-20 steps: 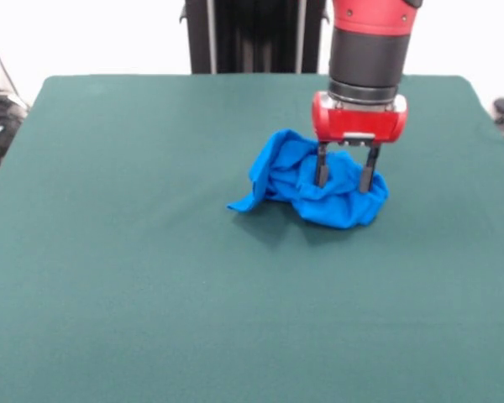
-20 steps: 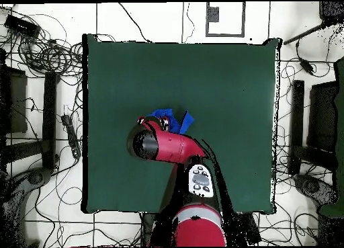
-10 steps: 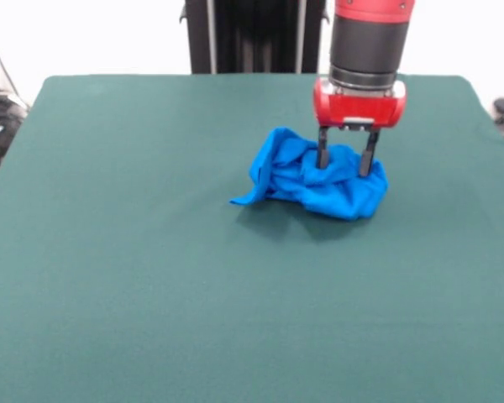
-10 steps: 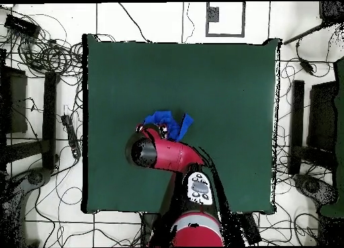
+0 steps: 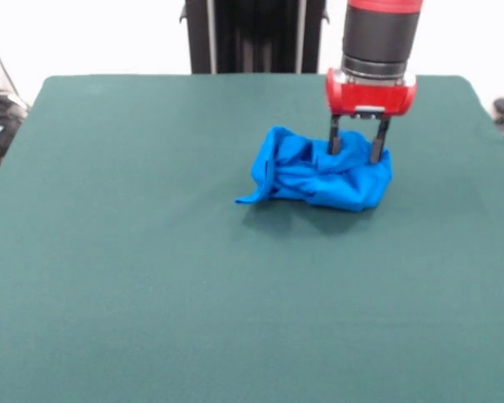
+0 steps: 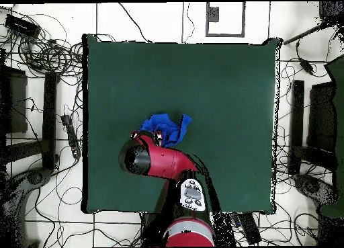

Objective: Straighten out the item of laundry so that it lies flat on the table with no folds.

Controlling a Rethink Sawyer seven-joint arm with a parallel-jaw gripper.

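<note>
- Blue shirt (image 5: 319, 175) bunched in a crumpled heap, center-right of frame on the green worktop (image 5: 134, 277).
- Tool (image 5: 356, 148) spread apart, tips dipped into the heap's right side, not pinching.
- Light, floppy cloth; probably best grabbed at the loose flap sticking out lower left.

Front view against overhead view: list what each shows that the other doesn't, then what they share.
Front only: the claw, its two fingers apart and dipping into the right side of the crumpled shirt.

Overhead only: the whole table, cables on the floor around it, and the arm covering the claw and part of the shirt.

Both: the shirt is bunched up, not flat.
</note>
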